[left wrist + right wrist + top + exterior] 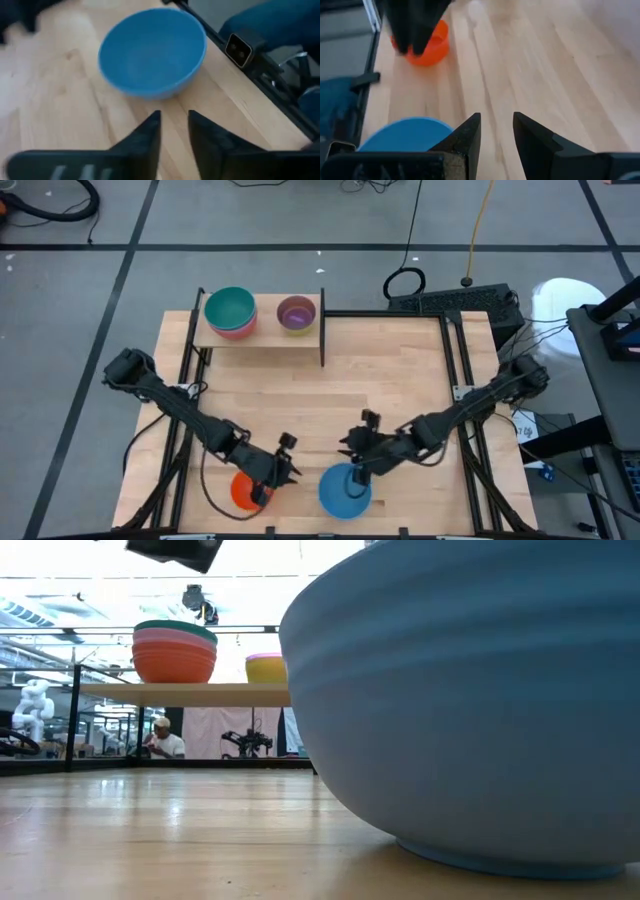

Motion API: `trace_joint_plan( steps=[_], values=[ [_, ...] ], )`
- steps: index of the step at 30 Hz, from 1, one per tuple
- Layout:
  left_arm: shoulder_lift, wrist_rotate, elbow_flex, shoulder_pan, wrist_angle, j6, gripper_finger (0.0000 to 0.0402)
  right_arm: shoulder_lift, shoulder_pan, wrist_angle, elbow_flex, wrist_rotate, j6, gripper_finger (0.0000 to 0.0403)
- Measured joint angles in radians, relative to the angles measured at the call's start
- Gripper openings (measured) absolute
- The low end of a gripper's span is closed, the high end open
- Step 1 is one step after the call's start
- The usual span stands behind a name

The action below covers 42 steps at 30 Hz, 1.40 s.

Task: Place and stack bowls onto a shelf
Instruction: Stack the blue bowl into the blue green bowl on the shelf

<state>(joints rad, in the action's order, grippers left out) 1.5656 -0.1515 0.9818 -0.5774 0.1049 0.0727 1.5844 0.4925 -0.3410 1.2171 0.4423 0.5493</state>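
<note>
High view, looking down: we see the shelf [262, 332] at the far edge of the table [400, 380], holding 2 groups of bowls. On its left part sits a stack with a teal bowl [229, 307] on top and a pink bowl [236, 330] showing beneath it; in the low view this stack [175, 648] also shows an orange or red bowl at the bottom. On the shelf's right part sits a purple bowl [296, 312] nested in a yellow bowl [266, 668]. 2 more bowls rest on the table's near edge: an orange bowl [243, 491] on the left and a blue bowl [345, 491] on the right, near each other but not touching. Our left gripper [285, 470] sits just beside the orange bowl, its fingers [145, 140] a little apart and pinching nothing. Our right gripper [352, 467] hovers at the blue bowl's far rim, fingers [467, 132] likewise slightly spread and empty.
</note>
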Motion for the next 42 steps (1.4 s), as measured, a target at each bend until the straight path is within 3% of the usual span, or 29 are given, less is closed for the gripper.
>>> trace_joint_plan(
  steps=[7, 13, 19, 31, 37, 42],
  values=[
    [0.18, 0.003, 0.169, 0.0, 0.002, 0.263, 0.0217, -0.124, 0.052, 0.316, -0.277, 0.063, 0.075, 0.0109],
    [0.328, 0.019, 0.283, -0.004, 0.036, 0.47, 0.0248, -0.172, 0.077, 0.5, -0.43, 0.096, 0.075, 0.0109],
    [0.415, 0.002, 0.311, 0.0, 0.075, 0.614, 0.0207, -0.175, 0.092, 0.514, -0.474, 0.166, 0.075, 0.0109],
    [0.429, -0.033, 0.312, 0.007, 0.119, 0.603, 0.002, -0.175, 0.092, 0.558, -0.48, 0.269, 0.009, 0.0109],
    [0.412, -0.074, 0.311, 0.01, 0.171, 0.554, 0.0022, -0.175, 0.092, 0.556, -0.48, 0.294, 0.008, 0.0109],
    [0.323, -0.111, 0.312, 0.02, 0.252, 0.512, 0.0012, -0.175, 0.092, 0.555, -0.48, 0.328, 0.007, 0.0109]
  ],
)
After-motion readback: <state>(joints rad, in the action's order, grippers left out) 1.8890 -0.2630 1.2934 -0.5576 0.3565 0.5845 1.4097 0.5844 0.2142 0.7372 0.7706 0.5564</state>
